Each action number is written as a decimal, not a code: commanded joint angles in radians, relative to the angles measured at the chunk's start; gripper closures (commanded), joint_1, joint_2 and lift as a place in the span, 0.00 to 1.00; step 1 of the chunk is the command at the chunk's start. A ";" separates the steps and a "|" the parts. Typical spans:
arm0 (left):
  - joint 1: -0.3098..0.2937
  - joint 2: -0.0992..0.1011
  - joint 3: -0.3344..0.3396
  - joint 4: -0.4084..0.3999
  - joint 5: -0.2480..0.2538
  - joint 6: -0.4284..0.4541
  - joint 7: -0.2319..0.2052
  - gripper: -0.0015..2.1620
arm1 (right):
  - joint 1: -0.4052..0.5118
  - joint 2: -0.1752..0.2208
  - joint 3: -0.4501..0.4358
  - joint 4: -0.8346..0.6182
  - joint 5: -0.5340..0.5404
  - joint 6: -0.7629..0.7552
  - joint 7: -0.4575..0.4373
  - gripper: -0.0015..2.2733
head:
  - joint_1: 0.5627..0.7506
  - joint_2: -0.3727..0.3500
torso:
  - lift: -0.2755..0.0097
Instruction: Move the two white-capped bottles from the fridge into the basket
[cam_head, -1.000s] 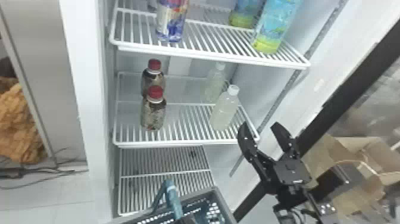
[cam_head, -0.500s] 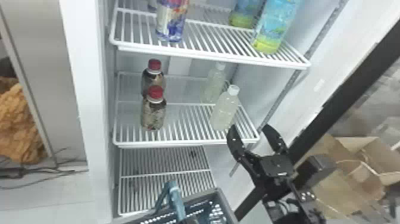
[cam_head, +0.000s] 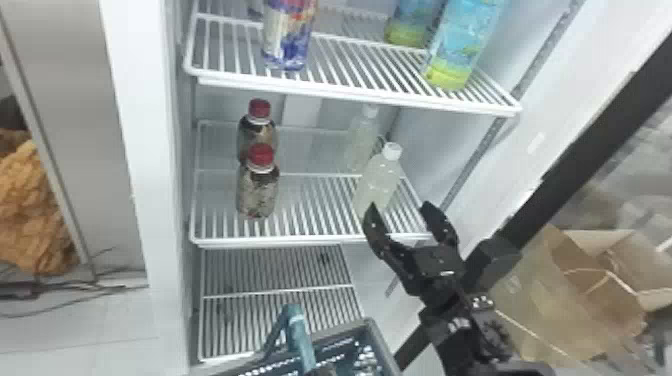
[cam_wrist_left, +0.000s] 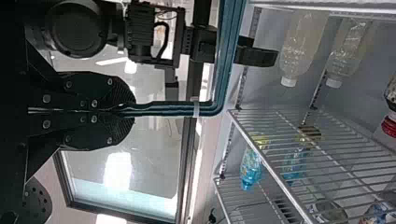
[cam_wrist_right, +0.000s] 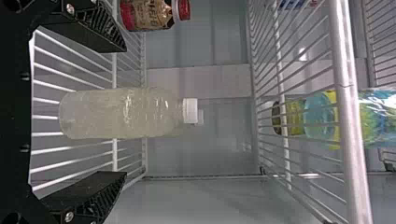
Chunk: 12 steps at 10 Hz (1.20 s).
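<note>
Head view: fridge (cam_head: 145, 150) stands open; basket (cam_head: 371, 334) sits below, left gripper (cam_wrist_left: 131, 110) pinches handle (cam_wrist_left: 228, 56). Right gripper (cam_head: 400, 207), spread wide, empty, nears front white-capped bottle (cam_head: 378, 180) on shelf (cam_head: 300, 242), twin (cam_head: 361, 142) behind — first grasp: advance, then close.

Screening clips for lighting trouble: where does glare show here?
Left wrist view: white glare patches beyond the left fingers; right wrist view: small highlights on the white-capped bottle, sheen along the front shelf bar; head view: fairly even light inside the fridge.
</note>
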 joint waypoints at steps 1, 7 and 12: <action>-0.001 0.001 0.000 0.000 -0.002 0.005 0.000 0.52 | -0.046 -0.012 0.022 0.041 0.000 0.000 0.004 0.04 | 0.70 0.03 | 0.05; -0.006 -0.001 -0.004 0.003 0.000 0.005 0.001 0.52 | -0.169 -0.021 0.048 0.157 0.018 -0.005 0.004 0.04 | 0.70 0.03 | 0.05; -0.009 -0.001 -0.006 0.005 0.000 0.007 0.001 0.52 | -0.287 -0.023 0.060 0.299 0.034 -0.037 -0.001 0.04 | 0.70 0.03 | 0.05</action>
